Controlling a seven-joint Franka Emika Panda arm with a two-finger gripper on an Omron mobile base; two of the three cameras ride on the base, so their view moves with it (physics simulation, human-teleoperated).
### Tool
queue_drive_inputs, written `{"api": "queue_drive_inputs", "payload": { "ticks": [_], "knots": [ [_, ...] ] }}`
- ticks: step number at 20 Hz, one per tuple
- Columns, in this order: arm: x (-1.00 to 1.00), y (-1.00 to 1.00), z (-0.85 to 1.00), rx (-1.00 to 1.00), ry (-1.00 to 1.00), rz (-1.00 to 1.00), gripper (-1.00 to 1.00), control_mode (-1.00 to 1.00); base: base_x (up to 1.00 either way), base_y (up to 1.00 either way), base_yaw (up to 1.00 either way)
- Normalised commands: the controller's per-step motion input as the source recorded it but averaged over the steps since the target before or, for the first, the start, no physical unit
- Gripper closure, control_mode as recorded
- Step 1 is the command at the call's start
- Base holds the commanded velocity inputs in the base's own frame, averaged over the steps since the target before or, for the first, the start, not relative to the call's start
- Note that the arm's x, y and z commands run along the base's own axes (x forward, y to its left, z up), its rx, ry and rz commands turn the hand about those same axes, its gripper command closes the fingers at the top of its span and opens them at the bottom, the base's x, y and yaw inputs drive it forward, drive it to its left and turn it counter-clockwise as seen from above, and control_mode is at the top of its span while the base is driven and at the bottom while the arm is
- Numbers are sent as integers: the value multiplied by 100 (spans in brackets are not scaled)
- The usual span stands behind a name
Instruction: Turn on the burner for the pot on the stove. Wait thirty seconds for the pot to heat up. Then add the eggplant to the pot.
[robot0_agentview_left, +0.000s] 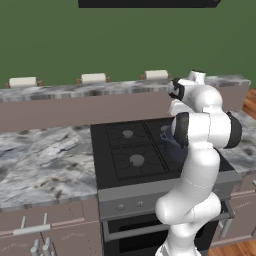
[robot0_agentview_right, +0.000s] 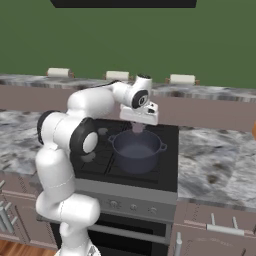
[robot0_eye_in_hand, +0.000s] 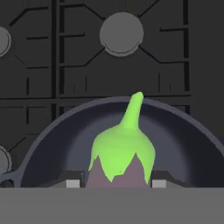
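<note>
A: What is the two-finger gripper doing?

B: Its jaws are clamped on the small rounded dull purple eggplant with its bright green cap and stem. In the hand view the stem points away from the fingers.

A: And what lies below it?

B: The round, deep, dark blue-grey pot with two small side handles sits directly under the gripper, on a burner of the black four-burner stove. The eggplant hangs above the pot's open mouth, not yet inside.

A: How will it handle?

B: I'd judge it light, firm and smooth-skinned, so somewhat slippery. Gripping across the rounded body, as now, seems soundest; the stem looks too thin to hold.
</note>
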Motion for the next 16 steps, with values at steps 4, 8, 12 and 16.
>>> {"api": "queue_drive_inputs", "payload": {
  "ticks": [4, 8, 12, 16],
  "knots": [
    [20, -10, -27, -3, 0, 0, 100, -100, 0, 0, 0],
    [13, -7, -35, -4, 0, 1, 100, -100, 0, 0, 0],
    [9, -6, -35, -5, 0, 0, 100, -100, 0, 0, 0],
    [5, -7, -31, -4, 0, 0, 100, -100, 0, 0, 0]
  ]
}}
